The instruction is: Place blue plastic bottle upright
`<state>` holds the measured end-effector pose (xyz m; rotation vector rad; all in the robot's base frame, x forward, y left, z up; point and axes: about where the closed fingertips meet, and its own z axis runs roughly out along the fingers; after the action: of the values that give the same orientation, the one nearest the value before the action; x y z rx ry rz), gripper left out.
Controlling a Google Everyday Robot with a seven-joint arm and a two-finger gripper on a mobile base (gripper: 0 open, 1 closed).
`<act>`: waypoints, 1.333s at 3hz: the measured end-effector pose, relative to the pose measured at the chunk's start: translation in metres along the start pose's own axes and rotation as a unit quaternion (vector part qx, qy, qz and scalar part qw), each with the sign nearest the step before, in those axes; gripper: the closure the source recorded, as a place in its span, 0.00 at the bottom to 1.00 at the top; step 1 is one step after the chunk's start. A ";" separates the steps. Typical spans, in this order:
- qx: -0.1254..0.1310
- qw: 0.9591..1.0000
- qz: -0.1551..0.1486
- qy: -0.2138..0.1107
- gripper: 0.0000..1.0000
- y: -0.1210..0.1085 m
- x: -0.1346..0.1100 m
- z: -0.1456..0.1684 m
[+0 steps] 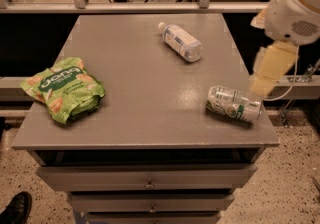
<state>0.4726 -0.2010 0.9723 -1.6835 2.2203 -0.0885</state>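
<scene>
The blue plastic bottle lies on its side toward the far edge of the surface, a little right of the middle. Its long axis runs on a diagonal. The white cap points to the far left corner and the base points to the near right, so the base end faces the arm.

The gripper hangs at the right edge of the surface, about halfway along it and roughly over the rim. From there the bottle lies inward and farther away, well apart from it. The gripper is spread fully open. It holds nothing and touches nothing.

A silver-and-green can lies on its side near the right edge toward the near right corner, just below and beside the gripper and much nearer to it than the bottle. A green snack bag rests by the left edge.

In my judgement the reach must go leftward and away, passing over the can. The jaws should close across the bottle's diagonal.
</scene>
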 end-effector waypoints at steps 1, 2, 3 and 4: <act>0.011 1.000 0.020 -0.022 0.00 -0.051 -0.041 0.034; 0.018 0.997 0.058 -0.045 0.00 -0.113 -0.086 0.072; 0.022 0.993 0.104 -0.056 0.00 -0.151 -0.114 0.096; 0.011 0.982 0.185 -0.045 0.00 -0.189 -0.132 0.140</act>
<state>0.7209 -0.1095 0.9217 -1.2119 2.4098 0.0547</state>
